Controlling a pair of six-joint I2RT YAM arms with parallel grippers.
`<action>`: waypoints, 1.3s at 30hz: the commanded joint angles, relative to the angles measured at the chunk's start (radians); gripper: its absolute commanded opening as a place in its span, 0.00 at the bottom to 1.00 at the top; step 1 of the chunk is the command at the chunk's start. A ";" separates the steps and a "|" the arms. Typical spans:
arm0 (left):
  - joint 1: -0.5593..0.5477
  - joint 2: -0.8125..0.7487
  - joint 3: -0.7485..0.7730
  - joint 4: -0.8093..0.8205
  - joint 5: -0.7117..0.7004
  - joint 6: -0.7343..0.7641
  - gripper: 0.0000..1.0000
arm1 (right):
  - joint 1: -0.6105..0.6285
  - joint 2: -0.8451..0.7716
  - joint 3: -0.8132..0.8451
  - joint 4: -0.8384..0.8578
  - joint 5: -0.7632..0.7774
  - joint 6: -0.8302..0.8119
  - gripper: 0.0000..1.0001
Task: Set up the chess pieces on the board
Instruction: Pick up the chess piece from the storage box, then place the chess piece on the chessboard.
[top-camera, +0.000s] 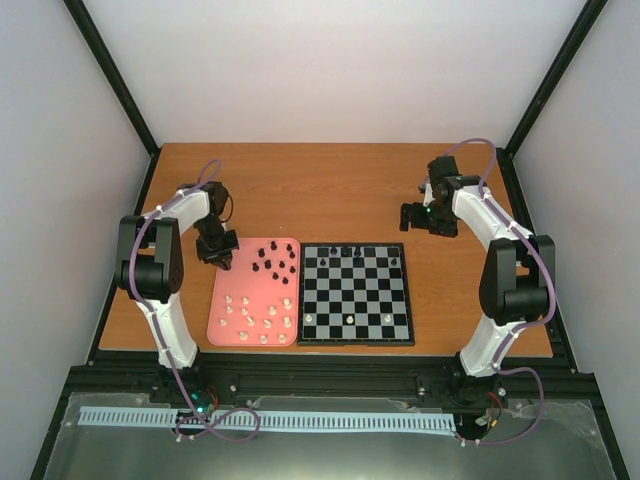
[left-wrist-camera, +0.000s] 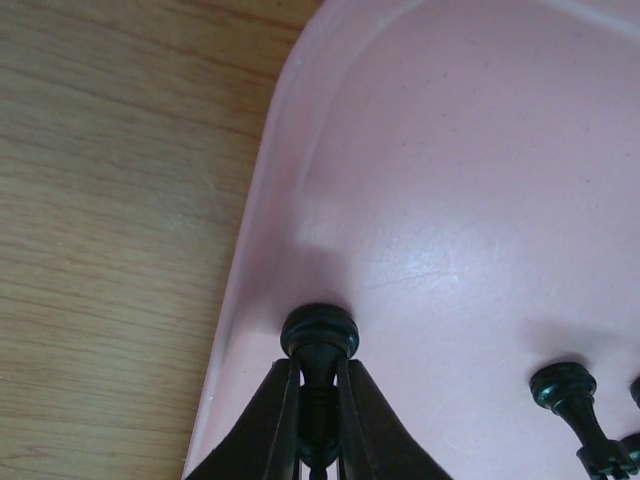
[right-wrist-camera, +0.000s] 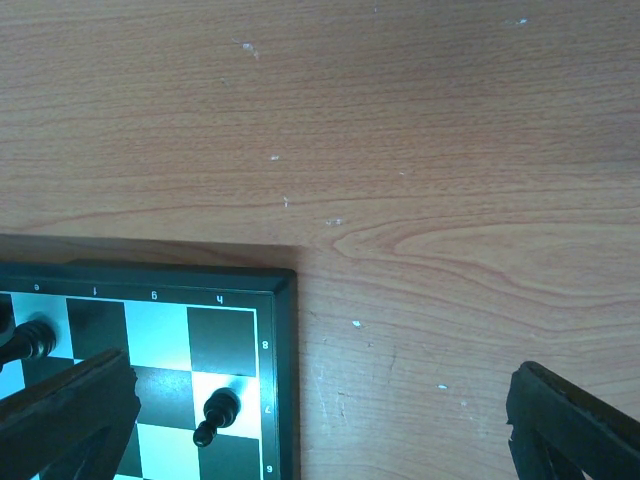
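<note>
My left gripper (top-camera: 217, 247) hangs over the far-left corner of the pink tray (top-camera: 232, 285). In the left wrist view it (left-wrist-camera: 320, 368) is shut on a black chess piece (left-wrist-camera: 320, 332), whose round base is close to the tray floor (left-wrist-camera: 450, 200). Several black pieces (top-camera: 276, 260) and cream-white pieces (top-camera: 255, 320) lie in the tray. The chequered board (top-camera: 371, 291) holds a few black pieces (top-camera: 346, 252) on its far rows and three white ones (top-camera: 349, 318) near the front. My right gripper (top-camera: 415, 218) is open and empty above the table beyond the board's far-right corner (right-wrist-camera: 282, 290).
Another black piece (left-wrist-camera: 563, 386) stands in the tray to the right of the held one. A black pawn (right-wrist-camera: 219, 413) stands on the board's edge column by the right gripper's left finger (right-wrist-camera: 70, 410). Wooden table (right-wrist-camera: 420, 150) lies beyond the board.
</note>
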 joint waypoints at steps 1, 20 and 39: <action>0.002 0.006 0.050 -0.021 -0.014 0.023 0.01 | -0.007 0.001 0.009 0.001 0.008 -0.003 1.00; -0.376 0.097 0.666 -0.264 0.076 -0.089 0.01 | -0.008 -0.002 0.043 -0.007 0.020 0.021 1.00; -0.681 0.483 1.216 -0.228 0.158 -0.141 0.03 | -0.008 -0.008 0.057 0.006 0.080 0.024 1.00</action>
